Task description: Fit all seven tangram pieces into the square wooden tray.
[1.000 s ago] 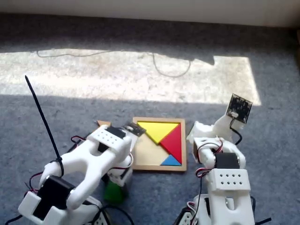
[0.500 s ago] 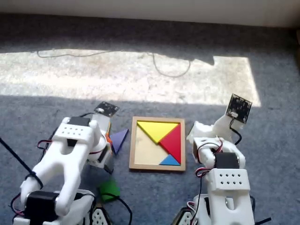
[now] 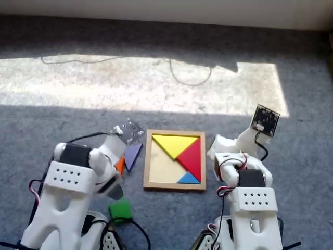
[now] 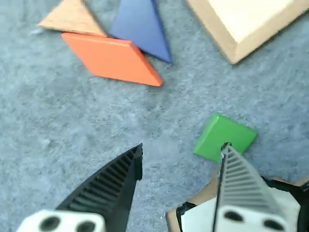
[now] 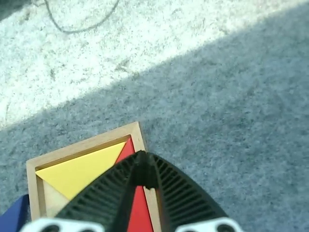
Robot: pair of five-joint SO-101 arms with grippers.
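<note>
The left gripper (image 4: 182,147) hung with jaws spread over the grey carpet (image 3: 291,172), one tip at the green square piece (image 4: 224,137), likely lined up to take it. The orange parallelogram (image 4: 111,59) and purple triangle (image 4: 140,26) lay left of the square wooden tray (image 3: 174,186). The right gripper (image 5: 143,169) waited clenched and empty by the tray's right side.

Place: indoor room, home or office unclear
Floor: grey carpet (image 3: 302,146), wall to wall
Light: sunlit patch (image 3: 130,83)
Clutter: loose cable (image 3: 188,84)
Edge: pale wall base (image 3: 156,9)
</note>
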